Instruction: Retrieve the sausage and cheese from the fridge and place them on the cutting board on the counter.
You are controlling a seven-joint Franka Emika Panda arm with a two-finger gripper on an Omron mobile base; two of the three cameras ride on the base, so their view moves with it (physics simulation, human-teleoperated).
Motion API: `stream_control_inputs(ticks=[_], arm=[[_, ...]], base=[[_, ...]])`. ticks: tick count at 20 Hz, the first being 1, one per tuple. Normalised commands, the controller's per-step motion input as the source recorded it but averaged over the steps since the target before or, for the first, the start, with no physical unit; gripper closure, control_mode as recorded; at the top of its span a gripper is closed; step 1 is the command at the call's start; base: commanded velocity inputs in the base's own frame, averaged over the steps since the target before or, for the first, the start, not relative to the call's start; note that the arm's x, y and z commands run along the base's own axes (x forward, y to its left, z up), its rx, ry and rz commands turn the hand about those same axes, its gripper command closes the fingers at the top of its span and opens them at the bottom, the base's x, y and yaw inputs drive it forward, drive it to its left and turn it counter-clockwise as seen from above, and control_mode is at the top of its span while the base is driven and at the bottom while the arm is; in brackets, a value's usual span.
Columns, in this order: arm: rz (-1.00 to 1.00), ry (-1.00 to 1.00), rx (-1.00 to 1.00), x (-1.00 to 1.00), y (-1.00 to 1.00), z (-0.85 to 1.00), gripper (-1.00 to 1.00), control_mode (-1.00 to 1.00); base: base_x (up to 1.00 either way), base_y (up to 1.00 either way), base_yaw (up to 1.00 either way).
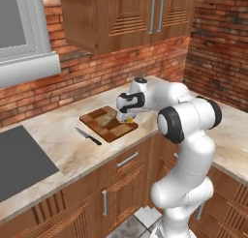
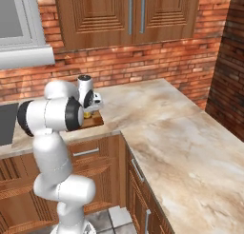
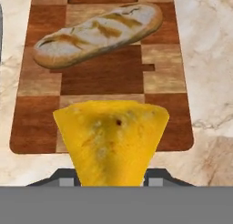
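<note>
Left base view: arm reaches fwd-left over the surface [image 1: 68,145], gripper [image 1: 127,117] pointing down just above the near-right corner of the board [image 1: 116,130]. Bit of yellow cheese [image 1: 130,119] shows under the hand, at the board's edge. Bread [image 1: 107,117] lies on the board, partly behind the gripper. Black-handled knife [image 1: 88,136] sits on the surface just left of the board, apart from it. Dark cooktop [image 1: 19,164] at far left; wood cabinets [image 1: 126,14] above, brick wall behind.

Right base view: arm's upper links block most of the work area. Gripper [image 2: 90,112] sits low over the board [image 2: 94,120], only a strip of which peeks out right of the arm. Small yellow spot of cheese [image 2: 87,115] is visible at the hand. Surface [image 2: 181,138] runs right and wraps around the corner.

Hand view: cheese [image 3: 111,143] wedge fills the lower middle, wide end up, narrow end down between the fingertips [image 3: 157,175], so the gripper [image 3: 109,180] is clamped on it. Board [image 3: 100,82] lies beyond/under it, checker wood pattern w/ a handle slot at the far end. Bread [image 3: 98,34] lies diagonally across the far half of the board, well apart from the cheese. Can't tell if the cheese touches the board.
</note>
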Motion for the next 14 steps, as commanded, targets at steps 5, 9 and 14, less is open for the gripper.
stream_control_inputs(ticks=[5, 9, 14], arm=[[0.0, 0.0, 0.02, 0.64, 0.02, -0.27, 1.0, -1.0], [0.0, 0.0, 0.0, 0.54, 0.0, -0.3, 1.0, -1.0], [0.0, 0.0, 0.0, 0.25, 0.01, -0.4, -1.0, -1.0]], base=[[0.0, 0.0, 0.0], [0.0, 0.0, 0.0], [0.0, 0.0, 0.0]])
